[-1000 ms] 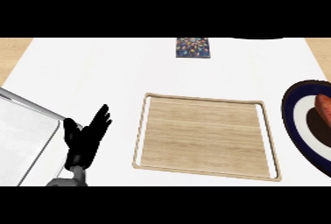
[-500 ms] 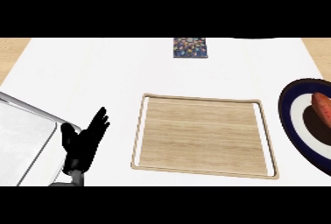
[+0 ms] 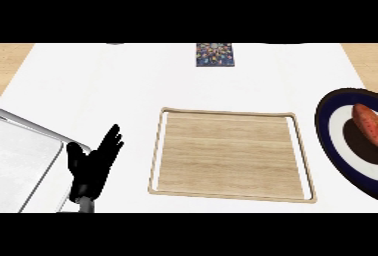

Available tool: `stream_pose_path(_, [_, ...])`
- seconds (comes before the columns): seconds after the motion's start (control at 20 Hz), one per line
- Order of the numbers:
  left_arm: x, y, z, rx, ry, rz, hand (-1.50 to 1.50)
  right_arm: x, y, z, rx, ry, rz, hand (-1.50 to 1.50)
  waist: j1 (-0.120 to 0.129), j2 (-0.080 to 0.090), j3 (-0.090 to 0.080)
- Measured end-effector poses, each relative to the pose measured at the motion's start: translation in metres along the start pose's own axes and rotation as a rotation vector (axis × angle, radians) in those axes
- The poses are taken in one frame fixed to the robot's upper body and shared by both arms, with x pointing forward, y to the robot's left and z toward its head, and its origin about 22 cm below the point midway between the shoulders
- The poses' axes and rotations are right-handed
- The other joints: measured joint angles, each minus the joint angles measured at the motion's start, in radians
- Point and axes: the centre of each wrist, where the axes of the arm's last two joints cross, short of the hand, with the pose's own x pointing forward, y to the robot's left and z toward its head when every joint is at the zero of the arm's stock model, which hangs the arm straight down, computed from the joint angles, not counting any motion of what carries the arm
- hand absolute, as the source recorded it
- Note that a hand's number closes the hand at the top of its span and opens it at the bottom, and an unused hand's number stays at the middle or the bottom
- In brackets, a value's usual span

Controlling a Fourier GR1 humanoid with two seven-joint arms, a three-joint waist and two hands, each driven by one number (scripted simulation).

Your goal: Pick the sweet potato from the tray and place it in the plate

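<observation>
A reddish-orange sweet potato (image 3: 365,121) lies on the plate (image 3: 330,126), a dark blue round plate with a white ring and dark centre, cut off by the right edge of the head view. The wooden tray (image 3: 230,152) sits in the middle of the white counter with nothing on it. My left hand (image 3: 91,166) stands at the lower left, fingers straight and pointing up, open and holding nothing, to the left of the tray. My right hand does not show.
A grey metal-rimmed sink or basin (image 3: 26,160) fills the lower left corner, just beside my left hand. A small patterned card (image 3: 215,54) lies at the far edge of the counter. Wooden surface (image 3: 15,55) shows at both upper corners.
The view has shifted a little, so the plate and sweet potato sit slightly farther left. My left hand has drifted a little lower and stays open.
</observation>
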Motion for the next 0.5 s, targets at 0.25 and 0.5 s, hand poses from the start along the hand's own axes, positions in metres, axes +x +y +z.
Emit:
stream_pose_path(0.25, [-0.002, 0.008, 0.000, 0.009, 0.004, 0.000, 0.00, -0.002, -0.014, 0.020, 0.023, 0.019, 0.068, -1.50, -0.004, -0.002, 0.000])
stream_pose_path(0.5, [-0.002, 0.010, 0.002, 0.007, 0.007, 0.005, 0.00, -0.007, -0.020, 0.038, 0.038, 0.040, 0.108, -1.50, -0.004, -0.003, 0.000])
